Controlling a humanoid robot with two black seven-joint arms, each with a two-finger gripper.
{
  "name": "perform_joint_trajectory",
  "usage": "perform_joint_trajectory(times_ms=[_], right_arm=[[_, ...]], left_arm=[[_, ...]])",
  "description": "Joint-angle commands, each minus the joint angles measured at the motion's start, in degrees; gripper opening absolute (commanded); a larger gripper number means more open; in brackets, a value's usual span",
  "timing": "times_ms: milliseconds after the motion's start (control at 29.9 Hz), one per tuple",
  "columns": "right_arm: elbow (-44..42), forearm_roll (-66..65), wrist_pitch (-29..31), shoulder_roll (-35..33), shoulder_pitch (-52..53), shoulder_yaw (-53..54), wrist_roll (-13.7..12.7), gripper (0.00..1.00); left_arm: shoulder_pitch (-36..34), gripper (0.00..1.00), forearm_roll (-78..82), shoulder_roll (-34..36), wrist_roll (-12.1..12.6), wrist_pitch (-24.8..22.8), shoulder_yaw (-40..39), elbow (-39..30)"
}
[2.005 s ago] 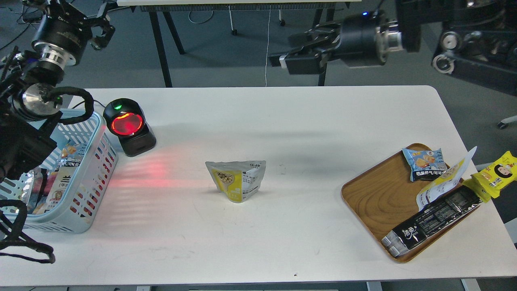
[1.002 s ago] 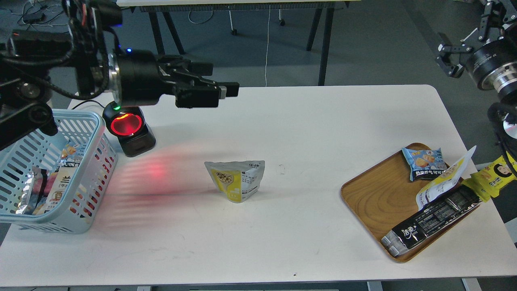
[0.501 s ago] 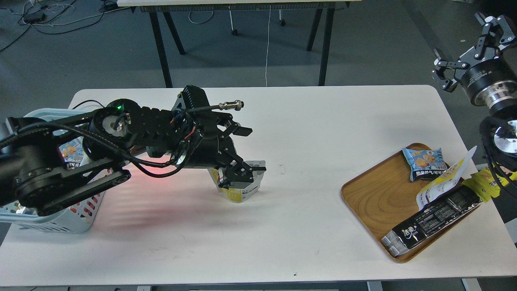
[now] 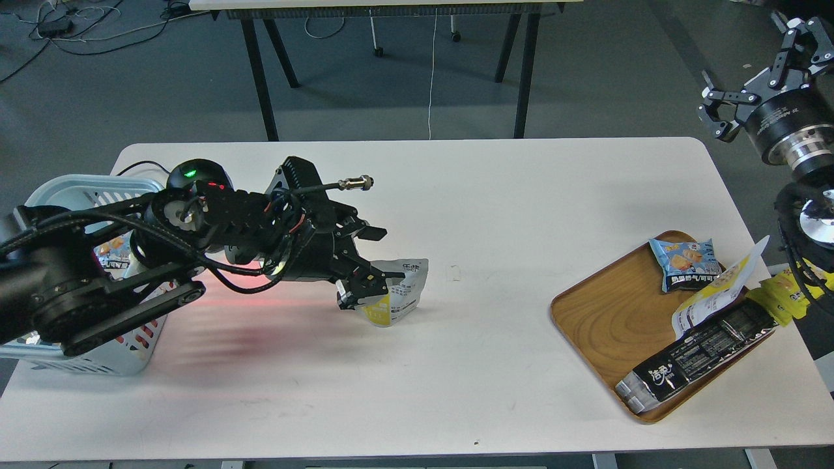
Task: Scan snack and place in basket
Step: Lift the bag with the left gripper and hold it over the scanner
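Black fingers of the left hand (image 4: 366, 260) half open at the snack (image 4: 399, 291), one fingertip touching its left side, the other above; nothing gripped. The snack stands mid-worktop (image 4: 456, 365), right of the basket (image 4: 85, 195). The right hand (image 4: 756, 68) hangs open, empty. One tray (image 4: 606, 319) right of the snack holds four packets.

Head view, legible text only. I can read very little. The long black bar packet (image 4: 697, 359) on the wooden tray (image 4: 603, 326) carries large white Chinese characters near its lower end, too stylised for me to read, plus fine white print I cannot resolve. The small blue packet (image 4: 684, 263) has a dark band with white Chinese characters, unreadable. The snack (image 4: 401, 293) shows dark print on its white back, too small to read.
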Motion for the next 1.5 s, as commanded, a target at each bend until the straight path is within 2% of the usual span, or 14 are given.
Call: perform_joint_trajectory(times_ms=[0, 368, 535, 768, 936, 1103, 1236, 1470], right_arm=[[-0.03, 0.0, 0.13, -0.01, -0.03, 0.27, 0.0, 0.98], [0.06, -0.18, 0.21, -0.45, -0.03, 0.27, 0.0, 0.98], [-0.03, -0.18, 0.22, -0.62, -0.03, 0.62, 0.0, 0.98], [-0.12, -0.18, 0.22, -0.8, -0.03, 1.67, 0.0, 0.98], [-0.03, -0.18, 0.3, -1.5, -0.03, 1.94, 0.0, 0.98], [-0.03, -0.18, 1.01, -1.59, -0.03, 1.94, 0.0, 0.98], [0.05, -0.18, 1.01, -1.59, 0.15, 1.94, 0.0, 0.98], [0.32, -0.26, 1.09, -1.68, 0.32, 1.85, 0.0, 0.98]], left_arm=[[0.41, 0.47, -0.01, -0.52, -1.36, 0.0, 0.15, 0.84], [0.5, 0.09, -0.01, -0.44, -1.62, 0.0, 0.06, 1.98], [0.59, 0.01, -0.01, -0.26, -1.45, 0.0, -0.03, 1.98], [1.47, 0.0, -0.01, 3.07, -2.06, 0.0, -1.43, -0.83], [1.65, 0.0, -0.01, 8.69, -6.63, 0.0, -5.99, -3.47], [1.56, 0.0, -0.01, 16.07, -7.51, 0.0, -8.03, -3.47], [1.65, 0.0, -0.01, 19.95, -9.27, 0.0, -7.76, -2.77], [1.65, 0.0, -0.01, 22.15, -9.32, 0.0, -7.24, -2.5]])
